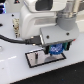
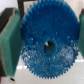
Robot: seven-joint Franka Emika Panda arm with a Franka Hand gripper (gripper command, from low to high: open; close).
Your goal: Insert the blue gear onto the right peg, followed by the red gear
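Note:
The blue gear [image 2: 47, 42] fills the wrist view, a wide toothed blue disc with a centre hole. My gripper [image 2: 47, 45] is shut on it, with a teal finger pad [image 2: 9, 42] on each side of its rim. In the exterior view the blue gear [image 1: 56, 49] hangs between my gripper [image 1: 56, 50] fingers just above the light grey base plate [image 1: 36, 59]. One peg is in view on the left of the base plate; the other is hidden by the gear. The red gear is out of view.
The arm's white body [image 1: 42, 17] covers part of the exterior view. A black cable [image 1: 15, 39] runs along the exterior view's left. The white table [image 1: 15, 70] surrounds the base plate.

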